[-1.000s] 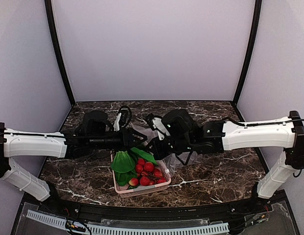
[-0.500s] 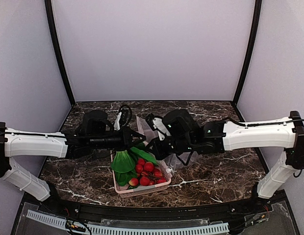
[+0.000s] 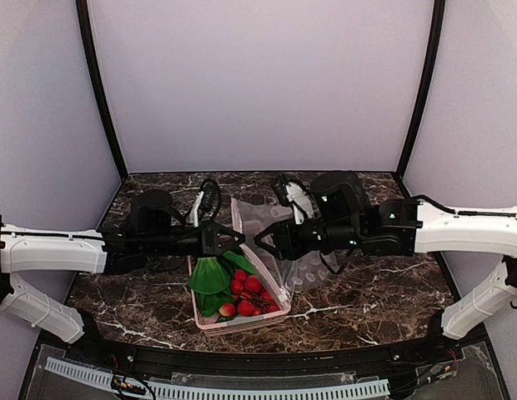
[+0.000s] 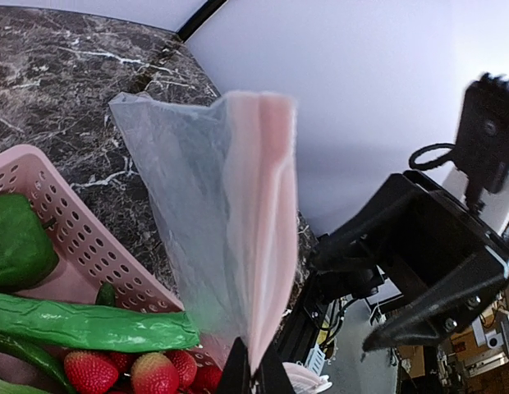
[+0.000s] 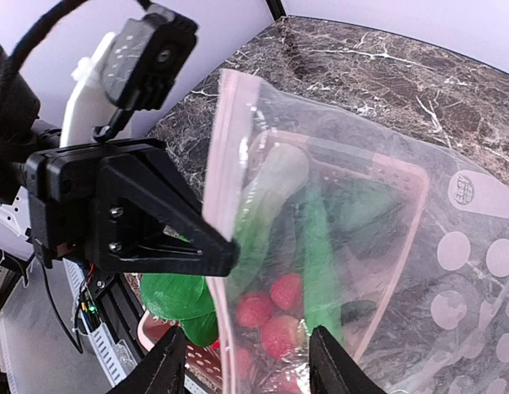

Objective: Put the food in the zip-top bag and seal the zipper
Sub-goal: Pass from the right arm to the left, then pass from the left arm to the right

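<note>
The left claw is shut narrow on the zipper, pinching the pink strip by its lower end so that it stands up from the fingertips. The bag hangs from that strip, lifted off the worktop over the basket's far right side. Its clear body, printed with pale ovals, trails away towards the middle of the worktop

The right claw faces the left one from the other side of the strip. Its fingers are spread wide with the zipper running down between them, and whether either finger touches the plastic cannot be told. In the top view the two claws are a small gap apart at the bag's mouth edge

The food lies in the pink slatted basket, which sits close to the near edge of the worktop, a little left of its middle. The bok choy spreads its leaves over the basket's left side. The pepper rests against the far wall, and a long cucumber lies across red strawberries. From the right wrist, the greens and the basket rim show through the clear plastic
</note>
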You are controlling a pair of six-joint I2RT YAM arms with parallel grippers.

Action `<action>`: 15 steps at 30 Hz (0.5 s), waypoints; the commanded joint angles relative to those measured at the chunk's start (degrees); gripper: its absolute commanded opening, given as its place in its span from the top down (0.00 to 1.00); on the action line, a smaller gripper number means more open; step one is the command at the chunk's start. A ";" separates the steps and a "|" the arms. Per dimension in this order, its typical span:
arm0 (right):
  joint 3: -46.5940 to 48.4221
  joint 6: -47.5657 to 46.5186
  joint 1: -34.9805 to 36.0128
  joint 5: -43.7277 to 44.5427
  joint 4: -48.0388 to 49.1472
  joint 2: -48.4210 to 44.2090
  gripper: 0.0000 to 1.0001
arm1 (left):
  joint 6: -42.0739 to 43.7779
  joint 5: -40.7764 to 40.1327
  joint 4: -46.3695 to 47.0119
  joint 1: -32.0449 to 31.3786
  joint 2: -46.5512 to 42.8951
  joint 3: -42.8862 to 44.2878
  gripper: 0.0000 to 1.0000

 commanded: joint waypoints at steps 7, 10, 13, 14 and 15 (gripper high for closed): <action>5.31 2.47 -0.70 -0.37 -1.64 1.29 0.52 | 9.07 -0.64 -7.13 0.10 -5.40 -0.26 0.99; 9.76 4.11 -0.13 3.35 -4.23 3.71 0.48 | 10.56 -5.94 -12.73 -1.05 -5.44 1.65 0.99; 12.45 5.34 -0.07 6.55 -4.96 5.70 0.48 | 13.37 -14.60 -19.09 -3.50 -5.21 4.58 0.99; 13.20 5.82 -0.03 7.81 -5.22 6.44 0.48 | 13.71 -15.83 -20.73 -4.57 -5.17 5.54 0.99; 13.98 6.14 -0.01 8.53 -5.43 7.08 0.50 | 13.93 -17.68 -21.13 -5.02 -5.14 5.78 0.99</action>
